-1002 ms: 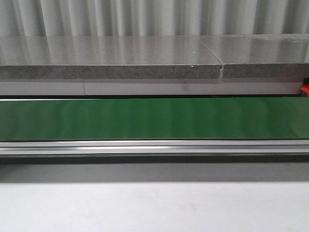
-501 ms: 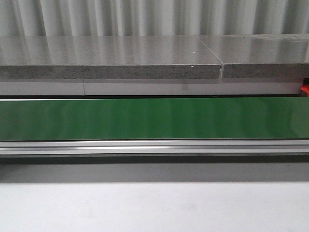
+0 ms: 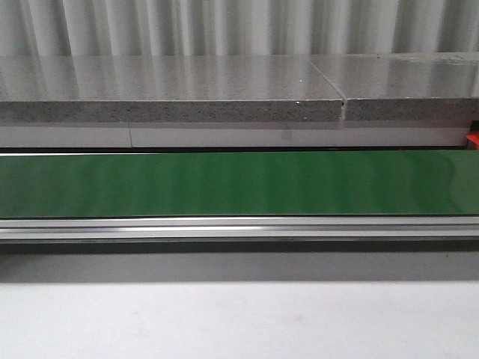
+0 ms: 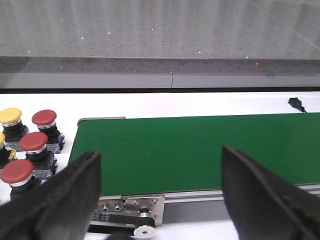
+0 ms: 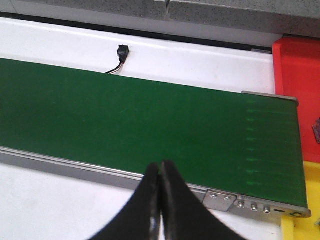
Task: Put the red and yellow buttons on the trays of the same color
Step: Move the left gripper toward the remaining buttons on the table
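In the left wrist view, red buttons and two yellow buttons stand in a cluster on the white table beside the end of the green belt. My left gripper is open above the belt's near rail, with nothing between its fingers. The right wrist view shows a red tray past the belt's other end and a yellow tray beside it. There my right gripper is shut on nothing, over the near rail. No gripper shows in the front view.
The green conveyor belt runs across the front view, with a metal rail along its near side. Behind it stands a grey stone ledge. A small black cable plug lies on the white table beyond the belt.
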